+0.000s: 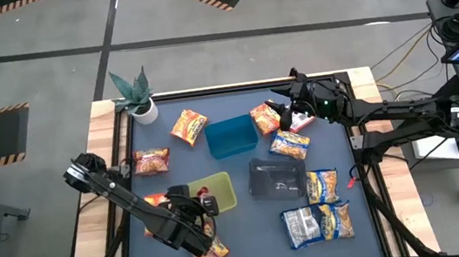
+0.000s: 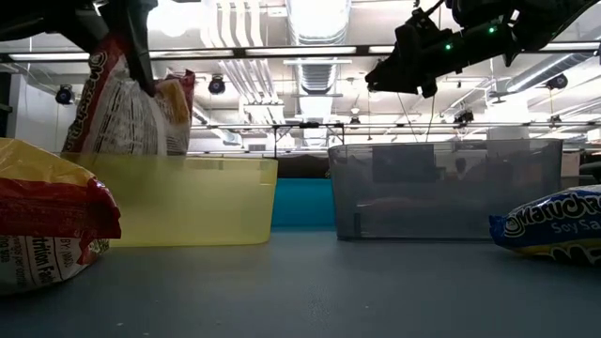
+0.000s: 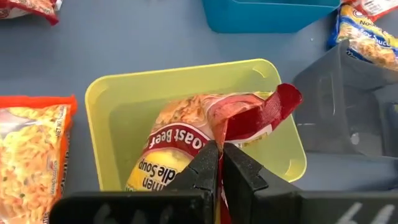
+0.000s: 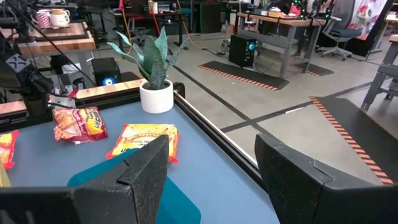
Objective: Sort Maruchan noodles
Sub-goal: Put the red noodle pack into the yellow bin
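Left gripper [image 3: 221,163] clamped on red packet [image 3: 205,134], hanging over yellow tray [image 3: 118,99]. Placing step; next, lower and release. Right gripper [image 4: 211,168] part open, empty, beyond yellow tray.

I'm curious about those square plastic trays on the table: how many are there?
3. The blue tray sits mid-table toward the far edge, the yellow-green tray nearer the left arm, and the dark translucent tray right of it. No others show in the overhead view.
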Controlling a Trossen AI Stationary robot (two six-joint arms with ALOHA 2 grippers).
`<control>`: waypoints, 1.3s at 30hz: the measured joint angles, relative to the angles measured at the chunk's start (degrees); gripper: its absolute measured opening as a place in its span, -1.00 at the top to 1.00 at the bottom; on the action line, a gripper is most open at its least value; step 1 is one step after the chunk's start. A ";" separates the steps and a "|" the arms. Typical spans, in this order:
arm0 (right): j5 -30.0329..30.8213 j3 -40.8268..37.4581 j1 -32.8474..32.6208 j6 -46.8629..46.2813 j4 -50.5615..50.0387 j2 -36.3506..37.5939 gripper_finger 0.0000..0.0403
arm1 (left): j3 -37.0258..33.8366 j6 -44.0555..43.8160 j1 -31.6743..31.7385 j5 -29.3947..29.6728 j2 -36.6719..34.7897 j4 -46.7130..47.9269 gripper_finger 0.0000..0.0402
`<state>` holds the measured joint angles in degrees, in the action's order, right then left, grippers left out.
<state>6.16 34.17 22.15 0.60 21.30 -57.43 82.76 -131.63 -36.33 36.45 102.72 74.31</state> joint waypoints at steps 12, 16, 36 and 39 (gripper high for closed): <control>0.02 0.00 0.00 -0.15 0.04 0.00 -0.12 | -0.07 -1.53 0.06 -2.41 0.21 3.67 1.00; 0.02 0.00 0.00 -0.15 0.04 0.00 -0.12 | -0.07 -1.28 0.04 -2.62 0.21 4.31 1.00; 0.00 0.00 0.00 0.02 0.02 0.00 -0.12 | -0.07 -0.87 0.06 -10.88 0.21 10.16 0.64; 0.00 0.00 0.00 0.02 0.02 0.00 -0.12 | -0.08 -0.83 0.06 -12.19 0.21 12.30 0.58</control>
<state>6.15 34.17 22.15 0.62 21.32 -57.43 82.68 -132.47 -36.27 24.25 102.94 86.61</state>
